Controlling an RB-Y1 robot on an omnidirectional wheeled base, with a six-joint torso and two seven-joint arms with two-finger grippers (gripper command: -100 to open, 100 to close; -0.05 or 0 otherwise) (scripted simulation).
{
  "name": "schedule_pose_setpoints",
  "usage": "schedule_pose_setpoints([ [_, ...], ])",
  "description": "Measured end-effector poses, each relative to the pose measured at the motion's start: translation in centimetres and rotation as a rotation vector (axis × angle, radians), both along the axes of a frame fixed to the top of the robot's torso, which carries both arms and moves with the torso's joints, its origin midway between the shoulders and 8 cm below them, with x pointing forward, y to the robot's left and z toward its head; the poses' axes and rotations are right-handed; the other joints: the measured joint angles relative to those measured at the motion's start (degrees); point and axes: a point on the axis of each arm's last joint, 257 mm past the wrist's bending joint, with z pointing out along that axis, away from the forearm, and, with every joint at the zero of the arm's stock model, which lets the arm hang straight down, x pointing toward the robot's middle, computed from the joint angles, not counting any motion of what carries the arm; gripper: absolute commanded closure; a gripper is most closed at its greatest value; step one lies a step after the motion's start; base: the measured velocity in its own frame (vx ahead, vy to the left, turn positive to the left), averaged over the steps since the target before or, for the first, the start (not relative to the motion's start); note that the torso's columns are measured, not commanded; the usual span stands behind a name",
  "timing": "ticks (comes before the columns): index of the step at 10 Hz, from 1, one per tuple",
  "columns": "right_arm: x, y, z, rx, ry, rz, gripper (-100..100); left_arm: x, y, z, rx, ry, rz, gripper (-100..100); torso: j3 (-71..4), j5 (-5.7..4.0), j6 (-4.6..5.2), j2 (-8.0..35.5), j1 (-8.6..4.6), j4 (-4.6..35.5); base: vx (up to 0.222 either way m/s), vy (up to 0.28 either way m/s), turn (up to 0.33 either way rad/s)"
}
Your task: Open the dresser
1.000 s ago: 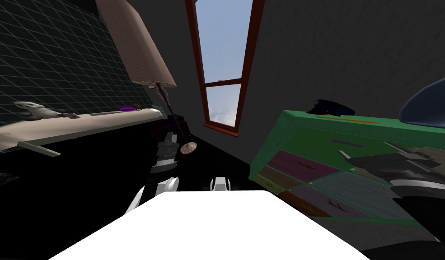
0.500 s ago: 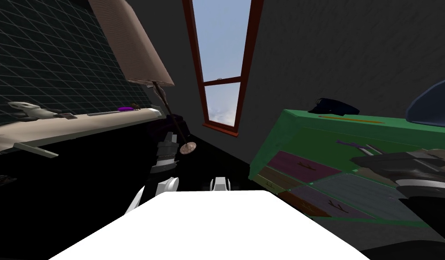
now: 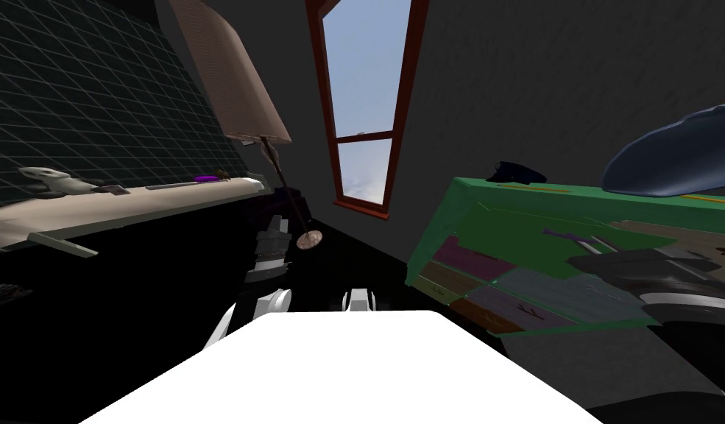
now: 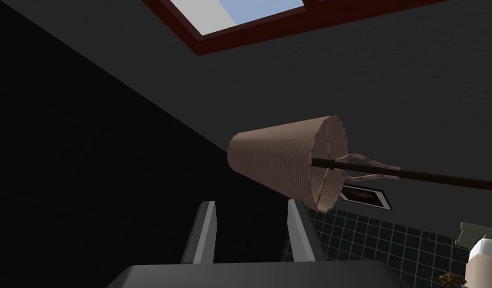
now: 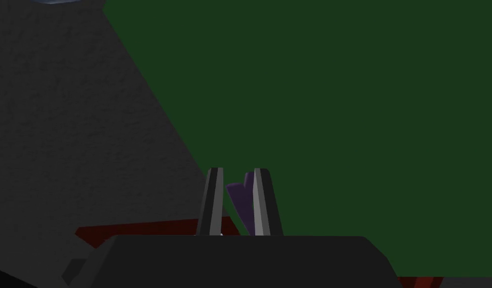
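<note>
The green dresser [image 3: 493, 193] stands at my right, with purple, grey and orange drawer fronts low on its face. My right gripper [image 5: 238, 171] is shut on the dark purple handle [image 5: 241, 196] of the top green drawer [image 5: 339, 125]. In the head view that handle [image 3: 565, 236] sits just ahead of the right arm [image 3: 648, 272], and the green drawer front stands out over the lower drawers. My left gripper [image 4: 250, 203] hangs open with nothing between its fingers, low in front of my chest [image 3: 274, 239].
A floor lamp [image 3: 239, 81] with a beige shade leans beside the left arm. A red-framed window [image 3: 364, 96] is straight ahead. A pale counter [image 3: 118, 202] runs along the left. A dark cap [image 3: 517, 172] and a large blue object [image 3: 670, 162] lie on the dresser top.
My right gripper closed on the purple handle. The top green drawer front then came out toward me and now covers more of the lower drawers. The left arm stayed still.
</note>
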Motion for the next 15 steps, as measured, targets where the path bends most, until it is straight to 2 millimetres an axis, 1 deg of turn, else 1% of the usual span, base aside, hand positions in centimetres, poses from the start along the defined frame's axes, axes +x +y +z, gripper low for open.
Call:
schedule_pose_setpoints([
  [1,0.0,0.2,0.1,-0.001,-0.001,0.005,100,0.0,0.0,0.0,0.000,0.000,0.000,0,0.2,-0.06,0.01,0.2,0.08,0.0,-0.175,0.120,-0.054],
  [2,0.0,0.4,0.3,-0.003,-0.003,0.009,-100,0.0,0.0,0.0,0.000,0.000,0.000,0,0.3,-0.08,0.02,0.3,0.18,0.1,-0.060,0.069,-0.053],
  [4,-0.2,0.1,1.4,-0.004,0.000,0.014,-100,0.0,0.0,0.0,0.000,0.000,0.000,0,-0.2,-0.15,-0.11,-0.4,-0.24,-0.1,0.052,0.011,-0.038],
  [6,-0.3,-0.6,3.2,-0.002,0.000,0.022,-100,0.0,0.0,0.0,0.000,0.000,0.000,0,-0.1,-0.08,-0.13,-0.3,-0.03,-0.1,0.068,0.020,-0.039],
  [7,-0.6,-0.9,3.8,0.001,0.000,0.025,-100,0.0,0.0,0.0,0.000,0.000,0.000,0,0.0,0.02,-0.12,0.0,0.08,0.0,0.046,0.005,-0.031],
  [9,-0.6,-0.9,4.7,0.005,0.006,0.033,-100,0.0,0.0,0.0,0.000,0.000,0.000,0,0.1,0.28,-0.15,0.3,0.38,0.1,0.018,0.009,-0.015],
  [10,-0.6,-0.9,4.6,0.009,0.008,0.033,0,0.0,0.0,0.0,0.000,0.000,0.000,0,0.1,0.24,-0.16,0.2,0.36,0.1,0.000,0.000,0.000],
  [15,-0.7,-1.0,4.0,0.017,0.017,0.030,0,0.0,0.0,0.0,0.000,0.000,0.000,0,0.1,0.02,-0.10,0.1,0.16,0.0,0.000,0.000,0.000],
])
